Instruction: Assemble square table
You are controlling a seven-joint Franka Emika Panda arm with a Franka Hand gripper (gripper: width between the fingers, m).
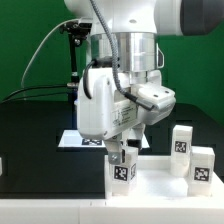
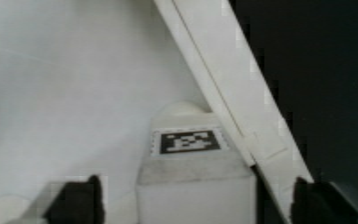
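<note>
The white square table top [image 1: 160,192] lies flat at the front of the black table. One short white leg [image 1: 122,172] with a black-and-white tag stands upright on it near its left corner. My gripper [image 1: 122,157] hangs straight down over this leg. In the wrist view the leg [image 2: 194,170] and its tag sit between my two dark fingers [image 2: 80,200], with a gap on each side. The gripper [image 2: 194,205] is open astride the leg. The top's bare surface [image 2: 60,90] and its edge fill the wrist view.
Two more tagged white legs [image 1: 182,140] [image 1: 202,168] stand at the exterior view's right. The marker board [image 1: 72,140] lies behind the arm on the black table. A green wall and a dark stand [image 1: 70,40] are at the back.
</note>
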